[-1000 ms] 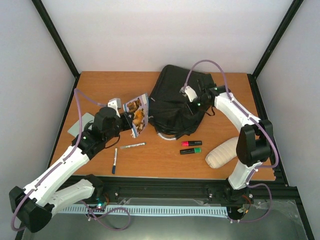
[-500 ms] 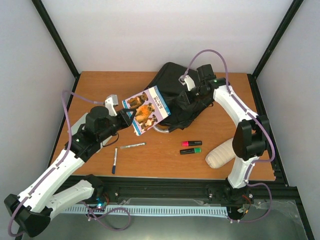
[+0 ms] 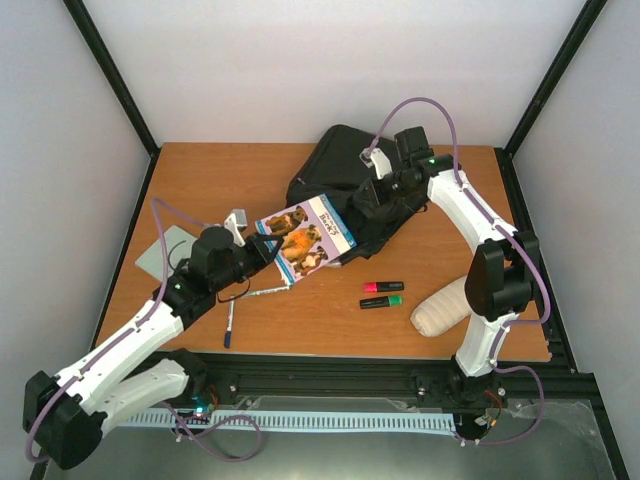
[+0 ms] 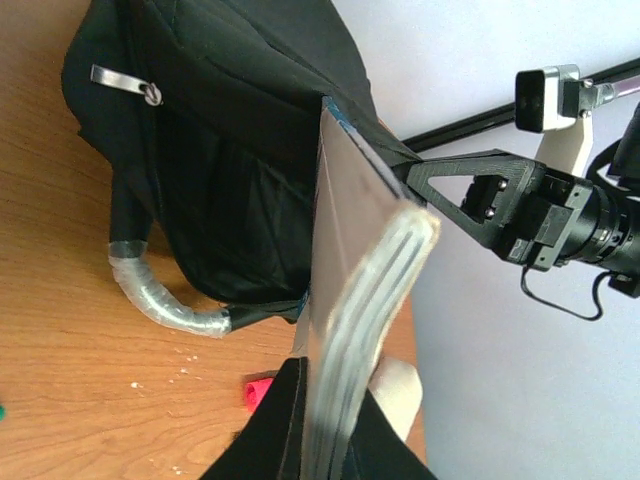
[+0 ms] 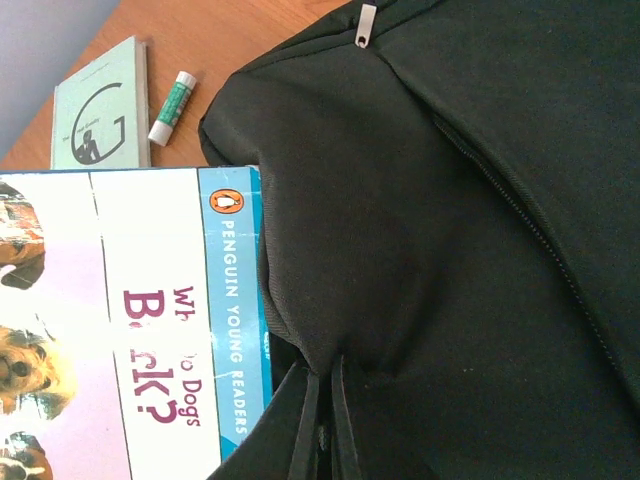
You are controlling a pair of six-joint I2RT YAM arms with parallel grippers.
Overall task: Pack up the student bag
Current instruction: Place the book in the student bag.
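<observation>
two grips: left jaws clamp the book, right jaws pinch the student bag fabric.

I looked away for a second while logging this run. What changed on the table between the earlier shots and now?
The left claw turned the book cover-up and carried it rightward, so its far edge now slips under the mouth of the student bag. The right claw raised the bag's flap, keeping its pinch. The highlighters, pouch and pens stayed put.
</observation>
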